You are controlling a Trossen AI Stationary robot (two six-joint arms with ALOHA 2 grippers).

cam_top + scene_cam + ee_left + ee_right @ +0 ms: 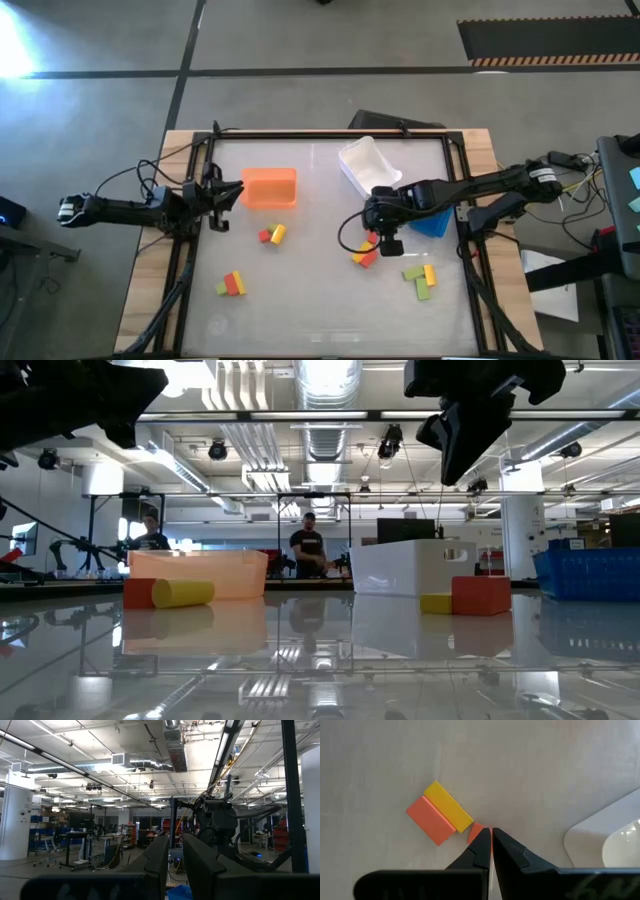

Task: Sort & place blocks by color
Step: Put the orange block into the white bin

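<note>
The surface [330, 320] carries three bins near its far edge: an orange bin [269, 187] toward the left, a white bin [368, 165] at the middle and a blue bin [432, 222] by the right edge. None seems to hold anything yet, though I cannot see fully inside, so the sorting looks barely begun.

The right pincer [389, 243] hovers over the middle of the surface with its fingers pressed together, gripping nothing, its tips above a red and yellow pair [440, 815]. The left pincer [222, 197] waits at the left edge, nearly closed and empty.

All the blocks [420, 278] lie loose in four small clusters across the near half, every one left to place.
</note>
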